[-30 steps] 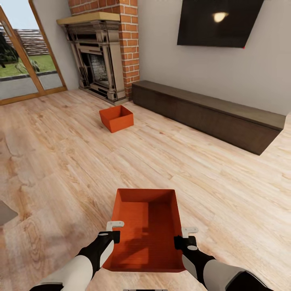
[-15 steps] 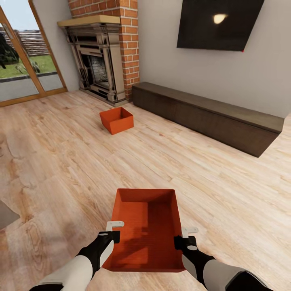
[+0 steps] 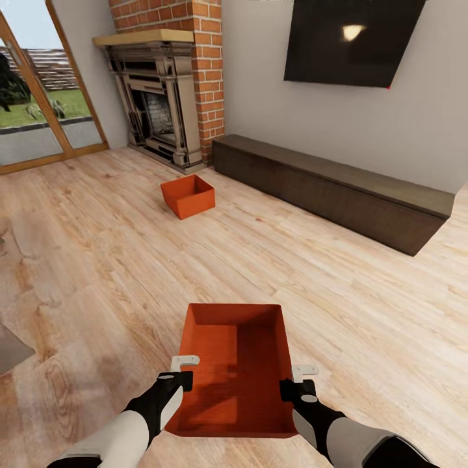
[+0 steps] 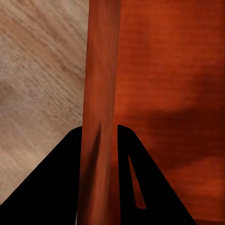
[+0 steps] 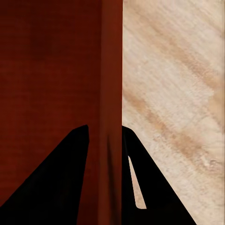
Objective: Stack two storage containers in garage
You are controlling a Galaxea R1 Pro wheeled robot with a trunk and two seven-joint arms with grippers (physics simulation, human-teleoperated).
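We hold one orange-red storage container point(image 3: 235, 370) between both tools: the left tool point(image 3: 184, 369) is clamped on its left wall point(image 4: 99, 117) and the right tool point(image 3: 290, 381) on its right wall point(image 5: 111, 117). The second storage container point(image 3: 188, 195) sits well ahead of the tools on the light wood floor point(image 3: 97, 260), near the brick fireplace point(image 3: 162, 97).

Both arms forward, fingers point(image 4: 61, 187) pinched.

My forearms run off the bottom of the frame. The TV point(image 3: 351, 40) is cut by the top edge, the glass door point(image 3: 40, 97) by the left. My held container point(image 3: 235, 370) hides the floor beneath it.
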